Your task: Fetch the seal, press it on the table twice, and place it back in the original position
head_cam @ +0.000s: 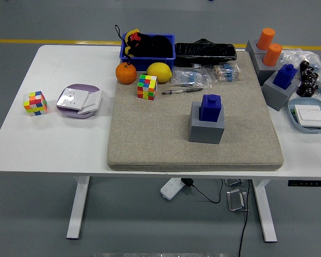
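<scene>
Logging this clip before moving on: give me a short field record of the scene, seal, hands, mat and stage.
seal: blue block-shaped stamp upright in its grey square holder
surface: beige felt mat on the white table
robot hands: none in view
near the seal: silver pen, multicoloured puzzle cube
stage: seal not yet fetched

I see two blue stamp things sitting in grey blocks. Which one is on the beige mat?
The blue seal in the grey block mid-mat. The other blue seal sits in its block off the mat's right edge, on the white table.
</scene>
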You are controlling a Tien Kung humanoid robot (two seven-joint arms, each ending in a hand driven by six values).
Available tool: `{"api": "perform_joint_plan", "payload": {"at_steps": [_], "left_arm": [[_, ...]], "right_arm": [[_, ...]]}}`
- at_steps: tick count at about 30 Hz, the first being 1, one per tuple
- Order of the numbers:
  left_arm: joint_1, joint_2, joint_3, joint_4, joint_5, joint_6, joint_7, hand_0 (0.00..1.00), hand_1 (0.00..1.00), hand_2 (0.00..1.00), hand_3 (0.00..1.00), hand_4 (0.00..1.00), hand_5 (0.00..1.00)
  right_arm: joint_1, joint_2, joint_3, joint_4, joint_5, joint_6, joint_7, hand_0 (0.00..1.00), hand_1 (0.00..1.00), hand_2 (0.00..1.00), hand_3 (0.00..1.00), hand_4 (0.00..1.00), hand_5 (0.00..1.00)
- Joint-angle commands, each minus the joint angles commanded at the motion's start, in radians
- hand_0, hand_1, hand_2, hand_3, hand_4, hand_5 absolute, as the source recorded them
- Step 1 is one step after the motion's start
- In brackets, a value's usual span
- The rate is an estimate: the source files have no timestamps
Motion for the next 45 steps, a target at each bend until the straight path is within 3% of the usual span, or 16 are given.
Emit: {"api": "perform_joint_plan", "payload": {"at_steps": [19, 45], "left_arm": [[-0.003, 0.008, 0.017, 0.000, -0.004, 0.001, 0.001, 0.806, 0.815, 0.791, 0.841, 0.794, 0.411], [-0.004, 0.000, 0.000, 0.008, -0.004, 0.003, 0.002, 0.805, 0.815, 0.790, 0.840, 0.790, 0.410]], "right_arm": [[0.000, 0.001, -0.007, 0.005, -0.002, 0.001, -0.001, 0.862, 0.775, 0.717, 0.724, 0.820, 0.268], [-0.010, 0.016, 0.010, 0.013, -0.005, 0.002, -0.005, 0.862, 0.772, 0.717, 0.715, 0.813, 0.266]]}}
